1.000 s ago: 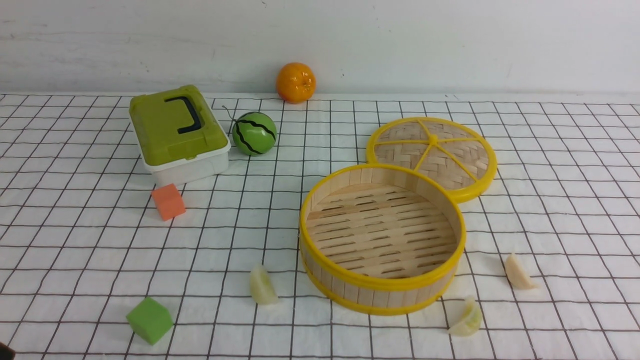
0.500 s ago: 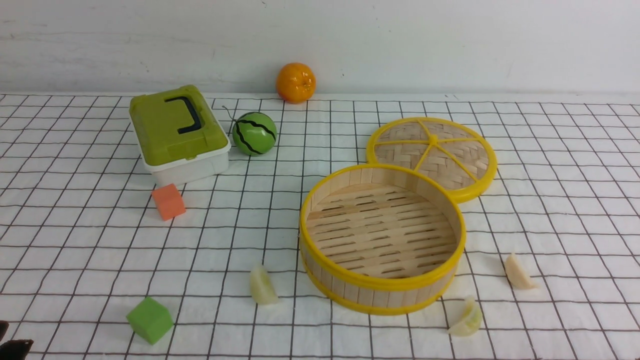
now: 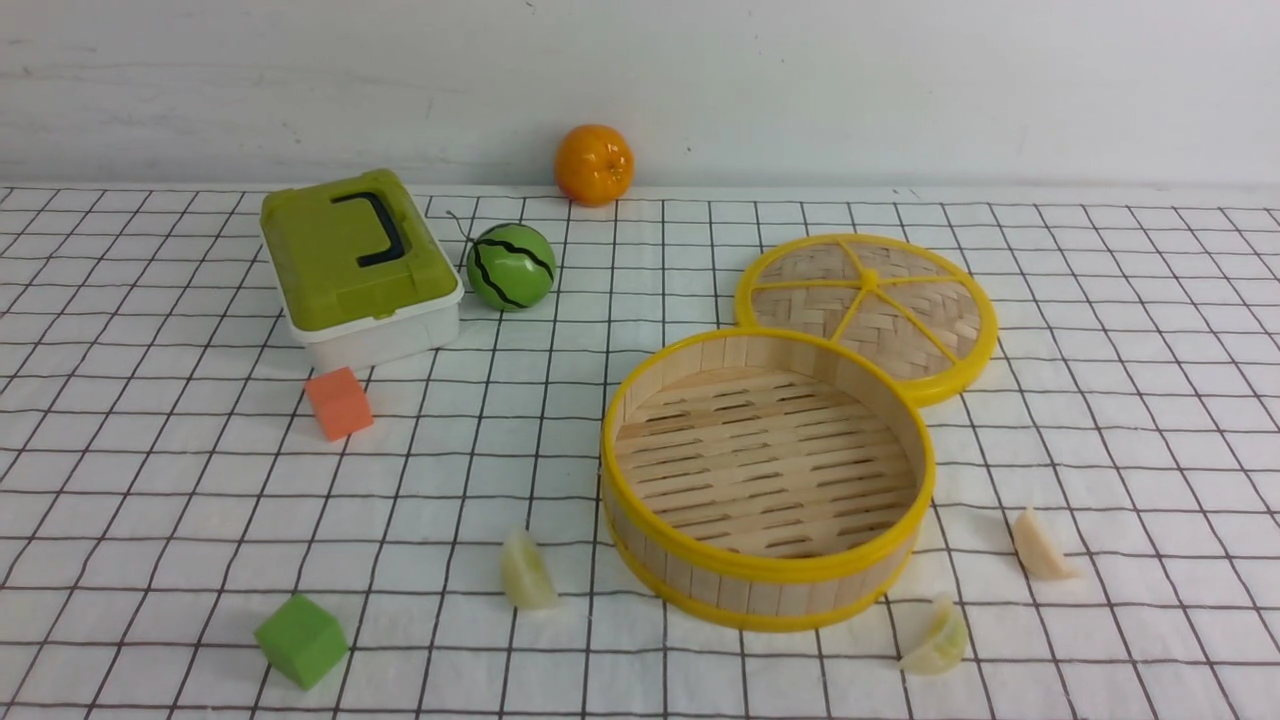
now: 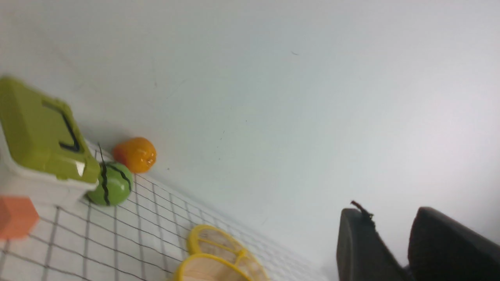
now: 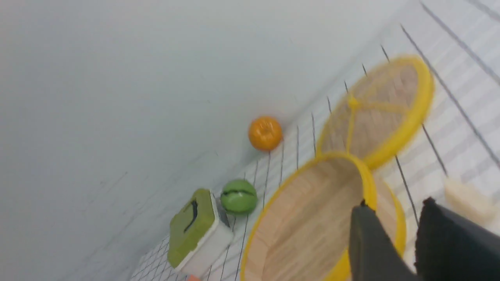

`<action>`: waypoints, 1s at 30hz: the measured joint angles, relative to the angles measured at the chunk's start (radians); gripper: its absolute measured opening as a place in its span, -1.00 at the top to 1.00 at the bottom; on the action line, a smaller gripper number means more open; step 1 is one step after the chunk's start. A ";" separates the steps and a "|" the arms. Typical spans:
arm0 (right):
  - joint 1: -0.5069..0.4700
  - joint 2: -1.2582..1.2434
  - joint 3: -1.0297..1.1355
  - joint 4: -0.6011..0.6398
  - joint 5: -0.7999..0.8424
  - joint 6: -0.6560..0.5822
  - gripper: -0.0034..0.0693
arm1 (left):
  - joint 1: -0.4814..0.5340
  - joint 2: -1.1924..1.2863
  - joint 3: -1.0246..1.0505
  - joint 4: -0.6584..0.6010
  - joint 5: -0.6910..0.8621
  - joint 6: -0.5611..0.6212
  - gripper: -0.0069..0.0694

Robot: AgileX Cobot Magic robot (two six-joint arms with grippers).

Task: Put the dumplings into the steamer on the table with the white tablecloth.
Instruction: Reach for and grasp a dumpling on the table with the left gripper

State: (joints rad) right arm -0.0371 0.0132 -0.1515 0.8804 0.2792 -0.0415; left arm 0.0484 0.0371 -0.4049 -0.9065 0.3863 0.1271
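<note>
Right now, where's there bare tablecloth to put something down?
Between the orange cube and the steamer, and right of the lid. It's crowded where steamer meets lid, and near the two dumplings by its right side.

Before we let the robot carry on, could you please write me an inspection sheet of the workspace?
Surface: white tablecloth with black grid, slightly wrinkled
Steamer: open and empty
Dumplings: one left of the steamer, two on its right side
Clutter: woven lid against the steamer; green-lidded box, toy watermelon, orange fruit, orange cube, green cube
Left tool: slightly open, nothing held
Right tool: slightly open, nothing held
Cables: nothing seen
Surroundings: plain pale wall behind
</note>
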 joint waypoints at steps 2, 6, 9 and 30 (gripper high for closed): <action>0.000 0.082 -0.099 -0.017 -0.004 -0.144 0.71 | 0.000 0.113 -0.103 0.128 0.091 0.022 0.63; 0.000 0.296 -0.268 -0.059 0.058 -0.380 0.96 | 0.000 0.329 -0.246 0.382 0.260 -0.064 0.85; 0.001 0.434 -0.366 -0.082 0.154 -0.489 0.97 | -0.002 0.448 -0.318 0.529 0.367 -0.159 0.85; 0.454 0.948 -0.708 -0.370 0.698 -0.418 0.94 | -0.463 1.406 -0.744 0.842 0.706 -0.326 0.19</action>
State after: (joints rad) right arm 0.4170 0.9612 -0.8598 0.5108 0.9770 -0.4597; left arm -0.4151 1.4427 -1.1489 -0.0649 1.0927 -0.1985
